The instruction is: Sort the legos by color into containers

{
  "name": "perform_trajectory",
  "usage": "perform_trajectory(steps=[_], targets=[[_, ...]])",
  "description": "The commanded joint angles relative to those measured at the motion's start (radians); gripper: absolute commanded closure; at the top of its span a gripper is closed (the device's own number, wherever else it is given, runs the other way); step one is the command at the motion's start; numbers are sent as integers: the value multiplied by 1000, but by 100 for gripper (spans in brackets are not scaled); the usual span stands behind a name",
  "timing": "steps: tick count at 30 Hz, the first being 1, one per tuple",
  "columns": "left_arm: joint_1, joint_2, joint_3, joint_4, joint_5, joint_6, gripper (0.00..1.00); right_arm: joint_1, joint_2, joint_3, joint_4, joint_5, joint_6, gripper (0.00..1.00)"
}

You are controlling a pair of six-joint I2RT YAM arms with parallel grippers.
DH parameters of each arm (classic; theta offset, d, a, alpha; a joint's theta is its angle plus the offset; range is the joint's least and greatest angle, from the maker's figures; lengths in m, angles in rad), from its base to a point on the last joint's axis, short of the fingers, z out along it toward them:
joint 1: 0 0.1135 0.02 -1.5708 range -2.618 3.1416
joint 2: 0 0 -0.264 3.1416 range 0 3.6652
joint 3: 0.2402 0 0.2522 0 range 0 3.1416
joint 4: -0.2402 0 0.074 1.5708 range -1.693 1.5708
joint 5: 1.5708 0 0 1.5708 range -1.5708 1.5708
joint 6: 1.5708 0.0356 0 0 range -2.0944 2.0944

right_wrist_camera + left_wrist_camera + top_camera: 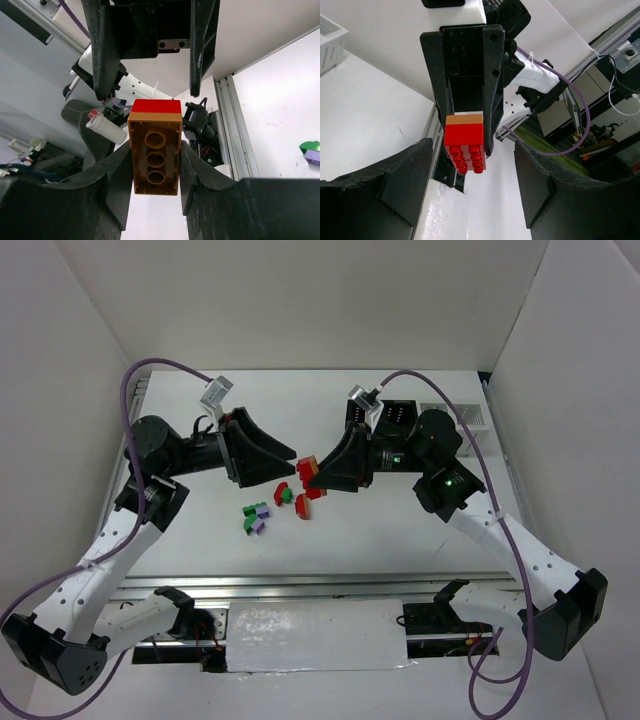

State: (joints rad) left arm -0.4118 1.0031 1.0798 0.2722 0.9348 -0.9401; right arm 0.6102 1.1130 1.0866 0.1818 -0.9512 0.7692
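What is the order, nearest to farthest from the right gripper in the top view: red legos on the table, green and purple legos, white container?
1. Red legos, on the table just beside the right gripper.
2. Green and purple legos, farther toward the left side.
3. White container, far back right, behind the arm.

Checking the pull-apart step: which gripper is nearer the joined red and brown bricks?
Right. The right gripper is shut on the joined bricks. The left gripper is open, facing them from the left without touching them.
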Motion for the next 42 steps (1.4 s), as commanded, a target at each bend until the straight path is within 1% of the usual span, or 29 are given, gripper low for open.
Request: perform_trajectory(steps=[1, 4, 5, 6, 11, 13, 14, 15, 16, 18, 19, 20, 21, 22, 23, 24, 25, 29, 31, 32, 35, 36, 37, 40, 42], targets=[[-16, 8, 0, 58, 24, -6, 23, -3, -15, 27, 61, -29, 2, 96], [-28, 19, -4, 62, 13, -11, 27, -4, -18, 18, 90, -32, 16, 96], [-31, 26, -1, 53, 10, -6, 27, -4, -18, 21, 85, -31, 13, 96], [-36, 28, 5, 47, 6, -2, 31, -4, -16, 24, 70, -31, 4, 96], [-47, 45, 22, 27, 4, 15, 39, -4, -10, 35, 68, -28, 4, 96], [-53, 55, 25, 30, 9, 12, 41, -4, -4, 42, 58, -21, -1, 96], [-59, 57, 25, 38, 10, 12, 47, -4, -2, 44, 56, -23, -4, 96], [-64, 60, 25, 41, 12, 9, 51, -6, -2, 39, 61, -21, -2, 96], [-67, 65, 28, 45, 12, 9, 58, -4, -1, 39, 64, -15, 1, 96], [-74, 78, 29, 48, 15, 6, 65, -4, 2, 45, 59, -11, -1, 96], [-76, 80, 34, 51, 18, 4, 74, -4, 10, 48, 56, -11, -1, 96], [-81, 84, 35, 59, 18, 3, 79, -4, 13, 52, 51, -15, -2, 96], [-82, 89, 38, 62, 24, 1, 87, -4, 16, 58, 44, -17, -7, 96], [-82, 100, 48, 64, 30, 1, 100, -3, 18, 59, 36, -15, -8, 87], [-82, 104, 55, 55, 30, 17, 100, -4, 18, 59, 35, -15, -13, 75], [-84, 109, 68, 6, 29, 32, 100, -9, 16, 58, 30, -15, -19, 55], [-82, 117, 86, -14, 30, 49, 100, -12, 7, 53, 27, -18, -24, 32], [-82, 123, 101, -56, 47, 90, 100, -81, -22, 23, 42, -38, -24, 30], [-82, 123, 101, -51, 53, 90, 100, -102, -35, 1, 76, -63, -1, 32], [-82, 127, 101, -36, 59, 83, 100, -121, -36, -8, 90, -79, 5, 36], [-82, 135, 97, -24, 70, 72, 100, -133, -41, -13, 97, -90, 10, 42], [-82, 137, 98, -24, 70, 70, 100, -139, -45, -16, 99, -95, 8, 48], [-84, 138, 98, -27, 70, 72, 100, -142, -47, -19, 105, -93, 10, 50], [-84, 143, 106, -34, 65, 78, 100, -145, -45, -27, 105, -104, 8, 50], [-82, 146, 117, -45, 59, 86, 100, -147, -41, -33, 120, -113, 19, 49]])
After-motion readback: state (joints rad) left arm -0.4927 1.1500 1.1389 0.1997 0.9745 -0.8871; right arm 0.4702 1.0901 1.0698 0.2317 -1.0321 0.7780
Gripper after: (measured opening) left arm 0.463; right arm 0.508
